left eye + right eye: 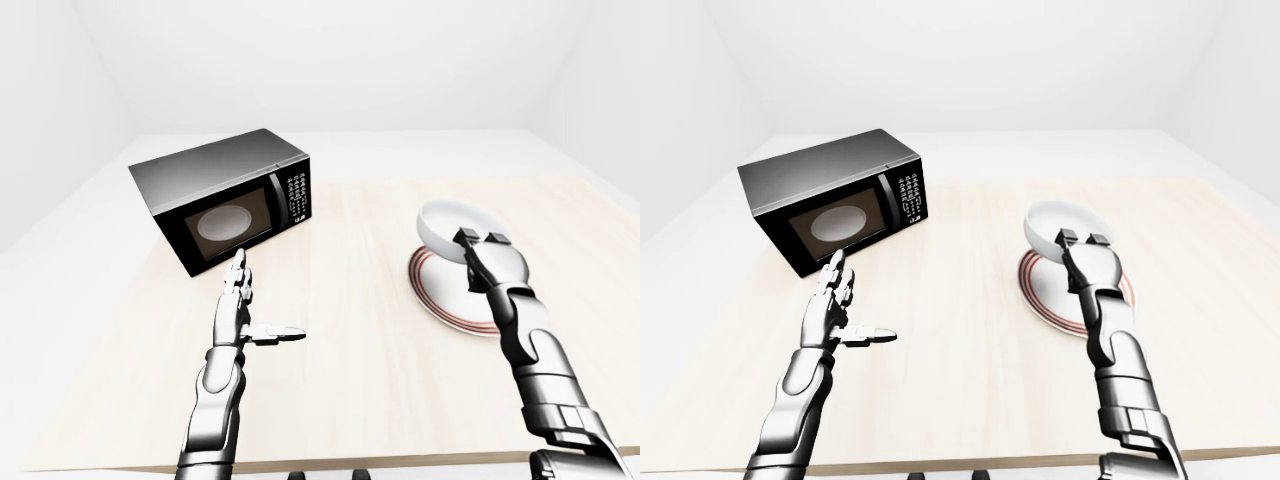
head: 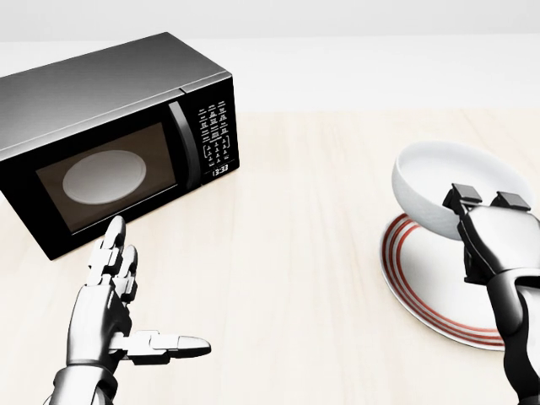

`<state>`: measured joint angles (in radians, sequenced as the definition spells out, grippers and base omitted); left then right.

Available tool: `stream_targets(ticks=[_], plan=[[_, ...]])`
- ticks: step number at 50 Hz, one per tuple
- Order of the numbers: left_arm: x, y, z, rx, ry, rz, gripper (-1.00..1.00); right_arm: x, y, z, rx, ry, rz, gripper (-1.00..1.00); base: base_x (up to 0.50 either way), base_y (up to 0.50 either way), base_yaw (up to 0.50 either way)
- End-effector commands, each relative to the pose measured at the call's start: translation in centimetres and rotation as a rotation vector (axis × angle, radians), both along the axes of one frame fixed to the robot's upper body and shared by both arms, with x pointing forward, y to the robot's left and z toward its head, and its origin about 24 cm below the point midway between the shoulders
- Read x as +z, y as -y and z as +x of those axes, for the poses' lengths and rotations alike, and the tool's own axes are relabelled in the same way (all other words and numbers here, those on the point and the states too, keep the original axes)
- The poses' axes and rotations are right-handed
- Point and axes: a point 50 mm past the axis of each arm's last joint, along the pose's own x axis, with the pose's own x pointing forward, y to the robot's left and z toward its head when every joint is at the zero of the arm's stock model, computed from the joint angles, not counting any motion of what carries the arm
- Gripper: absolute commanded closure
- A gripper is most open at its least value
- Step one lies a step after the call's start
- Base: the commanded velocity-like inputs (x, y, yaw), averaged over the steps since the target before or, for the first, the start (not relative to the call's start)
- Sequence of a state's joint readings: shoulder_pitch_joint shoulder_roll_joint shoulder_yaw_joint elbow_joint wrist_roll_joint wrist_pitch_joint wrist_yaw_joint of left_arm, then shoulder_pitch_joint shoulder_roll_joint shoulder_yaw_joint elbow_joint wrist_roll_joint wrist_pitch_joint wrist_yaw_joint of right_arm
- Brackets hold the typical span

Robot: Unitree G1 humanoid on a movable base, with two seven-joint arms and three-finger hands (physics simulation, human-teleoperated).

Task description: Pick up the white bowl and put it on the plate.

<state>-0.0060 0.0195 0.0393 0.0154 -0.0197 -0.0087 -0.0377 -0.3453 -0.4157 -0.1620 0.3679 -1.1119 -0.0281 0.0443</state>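
Two hands over one light wooden table (image 2: 304, 253).

Right hand (image 2: 489, 232): fingers closed on the near rim of the white bowl (image 2: 443, 196), holding it tilted, its opening turned up and toward the camera. Bowl sits clear of the tabletop, over the far edge of the plate (image 2: 439, 287) as the head view shows it; whether its underside touches the plate cannot be told.

Plate: white with red rings round the rim, flat on the table toward its right edge, partly covered by the right hand and forearm.

Left hand (image 2: 114, 308): spread wide, fingers pointing up, thumb stretched out to the right; holds nothing, hovering near the table's near edge.

Microwave oven (image 2: 110, 139): black, door closed, on the table's far left portion, angled; white turntable visible through the window; its keypad panel faces the bowl's side.
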Motion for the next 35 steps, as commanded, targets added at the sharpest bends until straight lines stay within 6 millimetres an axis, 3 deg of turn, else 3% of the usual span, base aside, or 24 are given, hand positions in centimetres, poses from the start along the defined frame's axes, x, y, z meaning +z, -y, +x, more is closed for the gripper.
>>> stream_targets(ticks=[1,27,35], plan=[[0.0,0.0,0.0,0.0,0.0,0.0,-1.0,0.3,0.7,-0.3,-0.018,0.036,0.007,1.0,0.0,0.0,0.0],[0.0,0.0,0.0,0.0,0.0,0.0,-1.0,-0.3,2.5,-1.1,-0.065,0.02,0.008,1.0,0.0,0.0,0.0],[0.0,0.0,0.0,0.0,0.0,0.0,-1.0,-1.3,3.4,-1.1,-0.093,0.007,0.011,1.0,0.0,0.0,0.0]])
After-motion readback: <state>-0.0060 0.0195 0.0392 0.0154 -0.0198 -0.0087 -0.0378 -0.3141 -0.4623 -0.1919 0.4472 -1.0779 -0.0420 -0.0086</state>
